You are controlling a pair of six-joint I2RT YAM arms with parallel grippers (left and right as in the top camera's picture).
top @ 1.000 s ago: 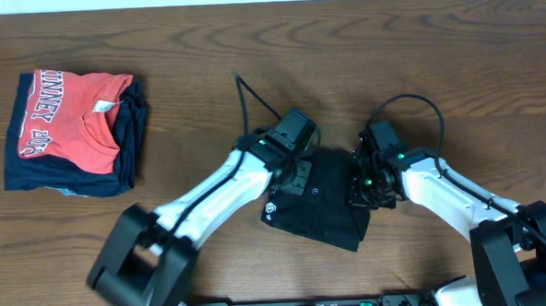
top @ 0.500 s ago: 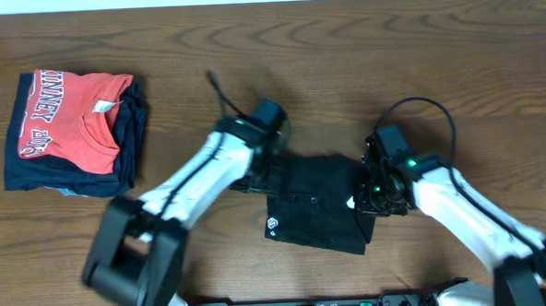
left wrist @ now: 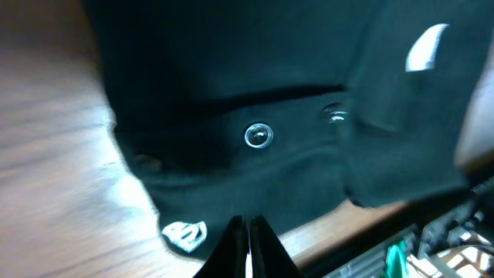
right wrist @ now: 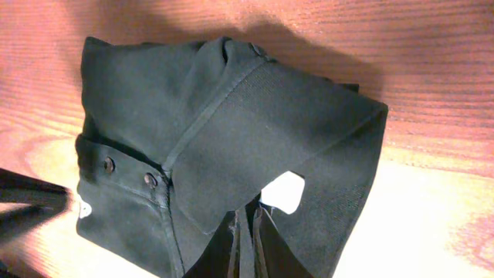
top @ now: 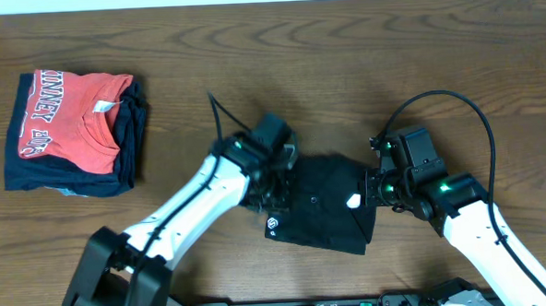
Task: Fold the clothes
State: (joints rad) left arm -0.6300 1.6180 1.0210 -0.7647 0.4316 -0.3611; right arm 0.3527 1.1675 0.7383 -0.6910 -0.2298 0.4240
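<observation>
Right fingers (top: 374,189) rightward; 1 black T-shirt (top: 317,206).

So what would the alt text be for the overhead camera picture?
A folded black T-shirt lies on a wooden table, with the robot's left tool at its left edge and the right tool at its right edge. At far left, a red T-shirt tops a stack of folded navy garments.
</observation>
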